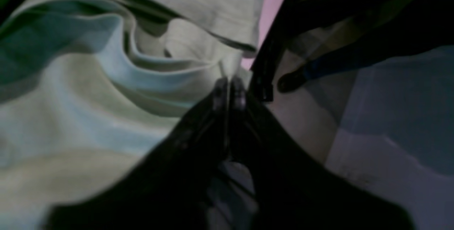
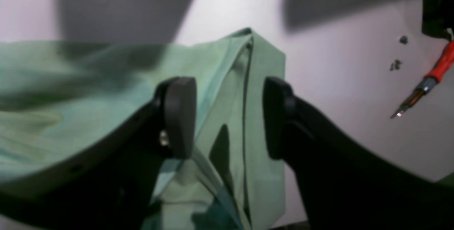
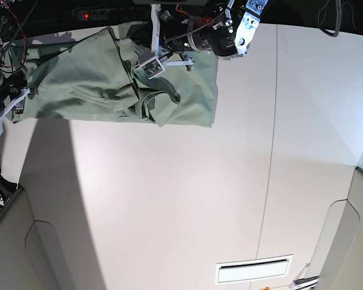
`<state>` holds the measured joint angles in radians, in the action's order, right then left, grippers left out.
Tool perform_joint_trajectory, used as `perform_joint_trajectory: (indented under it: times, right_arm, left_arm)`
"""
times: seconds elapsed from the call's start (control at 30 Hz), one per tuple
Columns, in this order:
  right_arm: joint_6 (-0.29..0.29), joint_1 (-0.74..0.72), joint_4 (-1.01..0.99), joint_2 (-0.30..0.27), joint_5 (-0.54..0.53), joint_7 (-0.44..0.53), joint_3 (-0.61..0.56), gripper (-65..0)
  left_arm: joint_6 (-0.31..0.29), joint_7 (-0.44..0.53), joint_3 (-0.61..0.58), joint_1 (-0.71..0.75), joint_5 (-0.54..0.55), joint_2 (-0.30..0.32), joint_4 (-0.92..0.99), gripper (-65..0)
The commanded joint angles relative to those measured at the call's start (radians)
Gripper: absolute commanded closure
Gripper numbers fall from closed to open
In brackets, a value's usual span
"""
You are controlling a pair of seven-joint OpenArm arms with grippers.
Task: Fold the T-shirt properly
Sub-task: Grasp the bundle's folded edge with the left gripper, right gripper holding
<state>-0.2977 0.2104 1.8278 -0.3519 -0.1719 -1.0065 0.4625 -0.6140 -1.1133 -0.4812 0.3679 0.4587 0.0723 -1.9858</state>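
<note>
The T-shirt [image 3: 109, 78] lies bunched at the far left of the white table [image 3: 187, 199], pale sage green with a dark seam line. In the left wrist view its folds [image 1: 106, 91] fill the left half. My left gripper [image 1: 230, 86] has its fingers pressed together on a raised fold near the shirt's edge; in the base view it [image 3: 150, 65] sits over the shirt's middle. My right gripper [image 2: 228, 116] is open, one finger [image 2: 179, 116] on each side of a folded corner of the shirt [image 2: 255, 81]. In the base view it [image 3: 6, 109] is at the shirt's left end.
A red-handled screwdriver [image 2: 436, 70] lies on the table right of the shirt corner, near small dark specks [image 2: 395, 65]. The table's dark edge [image 1: 266, 63] runs just right of my left gripper. A power strip [image 3: 103, 12] sits behind the shirt. A slot [image 3: 254, 269] is at the near side.
</note>
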Motion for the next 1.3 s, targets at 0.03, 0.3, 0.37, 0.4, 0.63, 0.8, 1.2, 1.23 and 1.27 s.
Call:
perform_joint_trajectory:
  times: [0.03,0.3,0.37,0.4,0.63,0.8,1.2,1.23,1.27]
  right_arm:
    - [0.003,-0.008,0.015,-0.017,-0.004,0.023,0.008,-29.7]
    - [0.002,-0.008,0.015,-0.017,-0.004,0.023,0.008,-29.7]
    - [0.002,-0.008,0.015,-0.017,-0.004,0.023,0.008,-29.7]
    - [0.002,-0.008,0.015,-0.017,-0.004,0.023,0.008,-29.7]
    - [0.003,-0.008,0.015,-0.017,-0.004,0.023,0.008,-29.7]
    - [0.003,-0.008,0.015,-0.017,-0.004,0.023,0.008,-29.7]
    - [0.003,-0.008,0.015,-0.016,-0.004,0.027,0.008,-29.7]
    - [0.003,-0.008,0.015,-0.016,-0.004,0.027,0.008,-29.6]
    - [0.003,-0.008,0.015,-0.016,-0.004,0.027,0.008,-29.7]
  left_arm:
    - [-0.011,0.016,-0.002,-0.020,-0.008,-0.005,-0.018,-14.6]
    - [-0.012,-0.006,-0.002,-0.032,0.093,-0.005,-0.100,-18.5]
    - [-0.013,-0.009,-0.002,-0.032,0.121,-0.002,-0.154,-18.5]
    - [-0.021,-0.009,-0.002,-0.032,0.126,-0.002,-0.181,-18.5]
    - [0.064,0.163,0.050,-0.033,-0.193,-0.003,-0.173,-9.7]
    - [0.130,0.227,0.156,-0.053,-0.296,-0.003,-0.044,0.0]
    - [0.131,0.243,0.199,-0.125,-0.203,-0.006,0.113,0.0]
    - [0.131,0.243,0.199,-0.137,-0.196,-0.006,0.117,0.0]
    - [0.131,0.243,0.199,-0.147,-0.186,-0.006,0.119,0.0]
